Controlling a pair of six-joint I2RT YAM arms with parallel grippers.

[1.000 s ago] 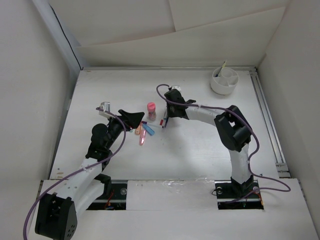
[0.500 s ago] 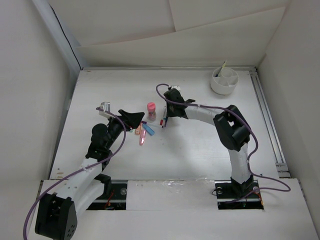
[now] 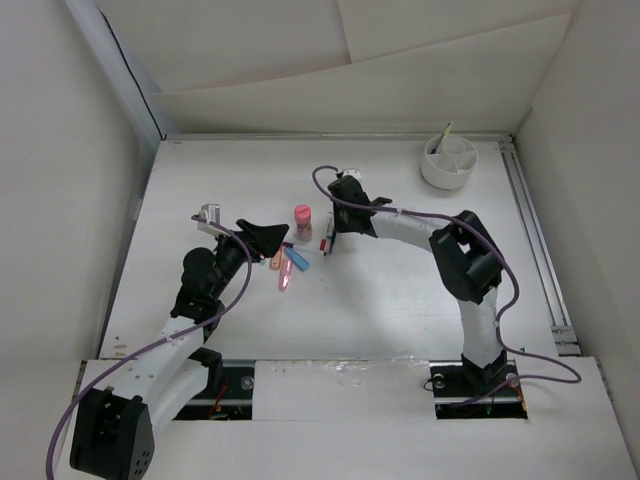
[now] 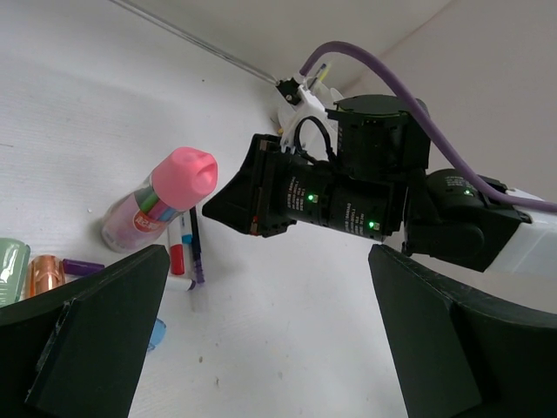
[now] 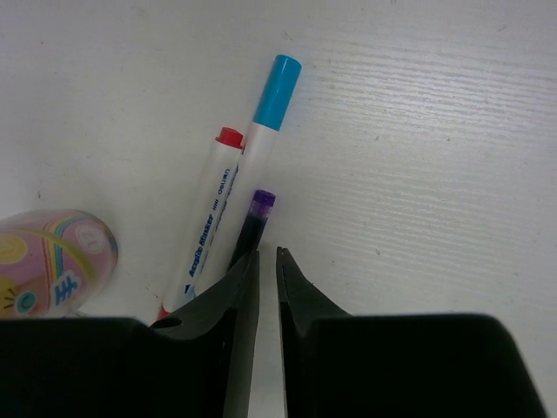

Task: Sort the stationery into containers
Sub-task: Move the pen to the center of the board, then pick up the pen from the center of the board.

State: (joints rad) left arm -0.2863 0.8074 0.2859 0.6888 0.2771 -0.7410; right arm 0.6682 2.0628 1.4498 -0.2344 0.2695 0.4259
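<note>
**Pen pick-up: grasp not yet made**

The right end effector (image 5: 266, 257), narrowed with nothing between, sits over the purple pen (image 5: 251, 222) on the table (image 5: 435, 131), well apart from the divided cup (image 3: 449, 162). The left end effector (image 4: 270, 348) gapes wide. Next, probably: widen, straddle, close.

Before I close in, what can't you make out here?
Right wrist: purple pen runs under the right fingers; grip unclear.
Top external: purple pen partly hidden beneath the right arm.
Top external: divided cup contents too small.
Left wrist: highlighters cut by left edge and left finger.
</note>
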